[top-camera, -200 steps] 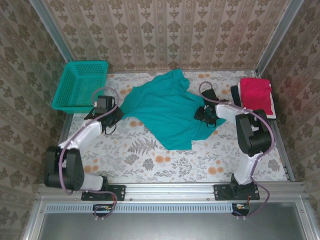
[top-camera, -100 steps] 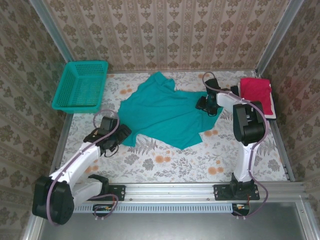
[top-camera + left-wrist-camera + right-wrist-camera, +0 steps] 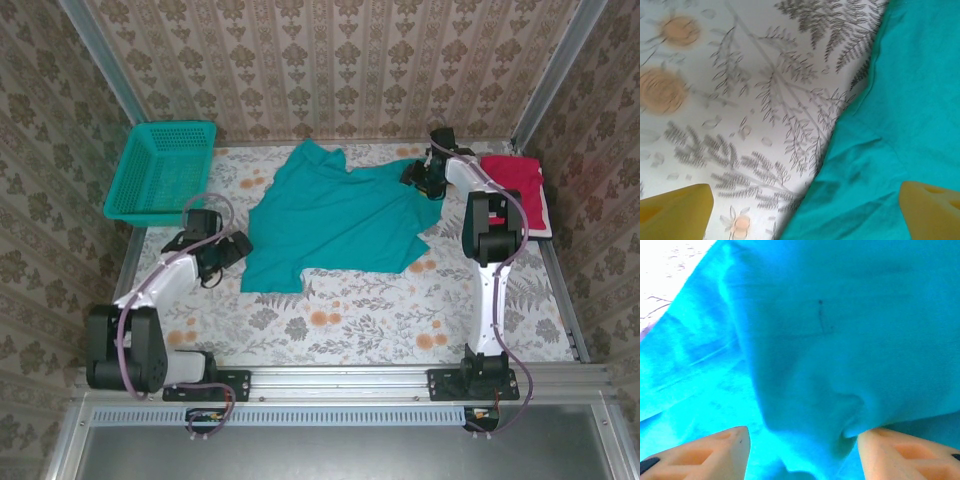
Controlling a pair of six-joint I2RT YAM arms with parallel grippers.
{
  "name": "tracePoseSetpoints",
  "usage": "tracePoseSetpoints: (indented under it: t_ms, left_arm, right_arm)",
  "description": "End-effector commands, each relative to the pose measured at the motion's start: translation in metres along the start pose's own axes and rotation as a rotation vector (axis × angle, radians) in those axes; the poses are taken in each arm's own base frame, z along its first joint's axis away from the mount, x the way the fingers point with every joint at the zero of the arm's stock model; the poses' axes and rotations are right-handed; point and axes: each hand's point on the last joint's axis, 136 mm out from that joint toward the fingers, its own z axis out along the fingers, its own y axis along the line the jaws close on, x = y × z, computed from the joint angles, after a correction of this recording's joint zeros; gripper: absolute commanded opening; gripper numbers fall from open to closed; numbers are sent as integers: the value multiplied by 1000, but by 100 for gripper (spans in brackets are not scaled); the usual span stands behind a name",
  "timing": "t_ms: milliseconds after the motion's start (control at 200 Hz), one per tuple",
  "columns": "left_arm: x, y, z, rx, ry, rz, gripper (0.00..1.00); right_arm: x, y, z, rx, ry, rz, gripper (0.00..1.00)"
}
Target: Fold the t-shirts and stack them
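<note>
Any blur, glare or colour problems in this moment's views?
Left wrist: table print smeared at left, teal tee sharper. Right wrist: teal tee soft and shifted to cyan, table corner blown out white. Top external: evenly lit, sharp, red tee slightly oversaturated.

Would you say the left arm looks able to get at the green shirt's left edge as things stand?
Probably yes: the left gripper hangs with jaws open right over that edge of the green shirt, nothing between them.
</note>
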Motion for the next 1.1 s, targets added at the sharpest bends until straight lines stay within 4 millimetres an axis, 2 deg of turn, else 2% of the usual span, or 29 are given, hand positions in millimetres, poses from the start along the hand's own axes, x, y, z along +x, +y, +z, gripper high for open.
tracePoseSetpoints:
  t_ms: [0, 105, 150, 180, 355, 490, 710, 805, 855, 945, 960, 1015, 1095]
  left_arm:
    - [-23, -26, 6, 106, -21, 129, 87]
    - [-23, -44, 22, 189, 34, 146, 76]
    - [-20, -50, 27, 213, 67, 149, 65]
    - [-17, -52, 30, 210, 84, 147, 62]
    - [0, -37, 34, 38, 112, 153, 60]
    - [17, -32, 46, -8, 158, 140, 58]
    - [29, -22, 62, -62, 190, 113, 51]
    - [32, -24, 69, -44, 196, 96, 42]
    - [32, -26, 72, -28, 196, 87, 33]
    - [33, -30, 74, -1, 190, 71, 5]
    - [33, -30, 74, 3, 189, 67, 1]
    - [32, -30, 73, 10, 177, 58, 0]
    - [30, -31, 71, 14, 161, 50, 0]
  right_arm:
    - [-6, 33, -51, -77, -51, -81, 61]
    - [1, 42, -88, -132, -127, -88, 62]
    - [10, 43, -100, -149, -142, -84, 62]
    - [16, 42, -107, -155, -151, -79, 62]
    - [52, 27, -134, -152, -178, -59, 62]
    - [77, 18, -142, -154, -172, -40, 63]
    - [98, 0, -157, -112, -188, -30, 63]
    - [105, -8, -162, -97, -190, -3, 63]
    - [111, -13, -165, -86, -193, 14, 63]
    - [125, -33, -167, -19, -202, 73, 61]
    - [127, -36, -173, -11, -220, 83, 61]
    - [138, -54, -174, 47, -231, 128, 58]
    - [158, -75, -162, 99, -195, 171, 53]
